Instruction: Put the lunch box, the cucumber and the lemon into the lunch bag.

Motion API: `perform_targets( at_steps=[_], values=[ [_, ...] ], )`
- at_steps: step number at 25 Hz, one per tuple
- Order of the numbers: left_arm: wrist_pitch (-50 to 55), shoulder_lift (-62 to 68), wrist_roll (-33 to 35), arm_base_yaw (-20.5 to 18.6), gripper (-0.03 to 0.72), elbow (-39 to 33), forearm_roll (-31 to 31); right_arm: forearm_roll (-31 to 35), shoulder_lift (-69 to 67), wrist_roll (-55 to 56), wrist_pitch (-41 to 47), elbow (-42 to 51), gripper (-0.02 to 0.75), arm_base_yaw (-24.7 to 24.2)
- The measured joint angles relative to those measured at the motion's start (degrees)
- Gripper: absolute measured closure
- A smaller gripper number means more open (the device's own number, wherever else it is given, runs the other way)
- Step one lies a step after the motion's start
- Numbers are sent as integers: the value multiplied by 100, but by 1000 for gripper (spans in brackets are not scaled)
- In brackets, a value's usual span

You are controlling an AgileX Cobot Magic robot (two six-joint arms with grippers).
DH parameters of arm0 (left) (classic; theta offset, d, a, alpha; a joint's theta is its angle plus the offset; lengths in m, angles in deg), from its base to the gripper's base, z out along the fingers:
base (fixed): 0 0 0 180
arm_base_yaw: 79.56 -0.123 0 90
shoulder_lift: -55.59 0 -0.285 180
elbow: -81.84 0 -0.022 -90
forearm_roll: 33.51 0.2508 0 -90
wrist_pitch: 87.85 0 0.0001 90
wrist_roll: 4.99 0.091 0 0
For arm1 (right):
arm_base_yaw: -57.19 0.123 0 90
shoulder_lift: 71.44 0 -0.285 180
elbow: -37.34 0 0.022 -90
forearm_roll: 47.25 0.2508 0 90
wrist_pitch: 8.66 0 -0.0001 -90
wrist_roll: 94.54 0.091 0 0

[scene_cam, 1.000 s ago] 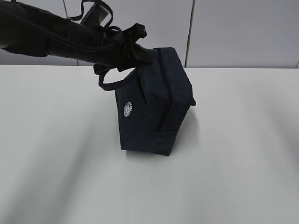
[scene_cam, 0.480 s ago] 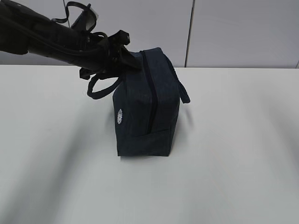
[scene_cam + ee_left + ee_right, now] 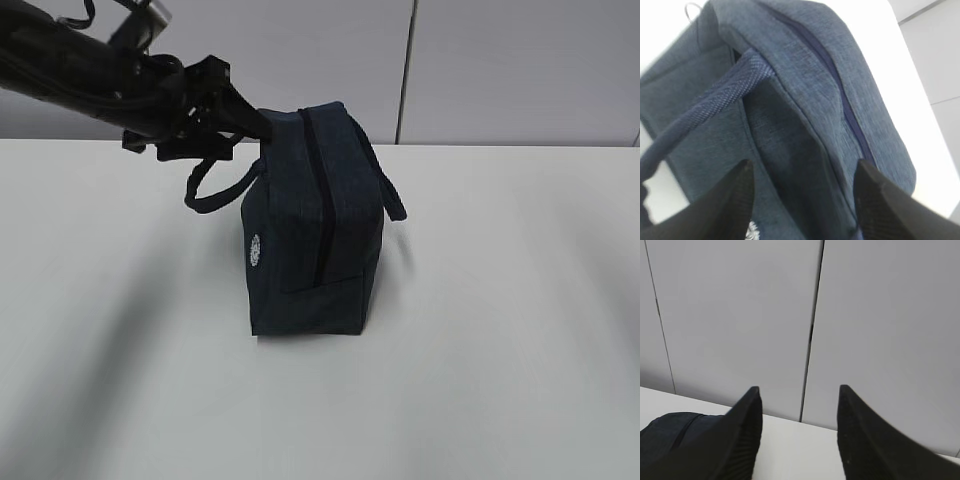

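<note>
With our left tool (image 3: pixel 802 192) spread empty over the zipped lunch bag (image 3: pixel 315 230), we should draw that tool back from the bag.

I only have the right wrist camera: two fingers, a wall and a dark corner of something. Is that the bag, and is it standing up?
Observer: Yes. The lunch bag stands upright on the table.
Operator: Is the left arm gripping it?
Observer: No. The left gripper is at the bag's top corner, above a handle, with its jaws apart and nothing clamped.
Operator: Is the zipper open?
Observer: In the left wrist view the zipper looks closed along the top.
</note>
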Motion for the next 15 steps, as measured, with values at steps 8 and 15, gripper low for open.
perform_targets(
  at_steps=[8,15],
  values=[
    [0,-1272,0,-19,252,0,1679,9,162,649,317,0,370,0],
    [107,-2568,-92,-19,268,0,2376,-23,771,1309,1370,315,371,10]
  ],
)
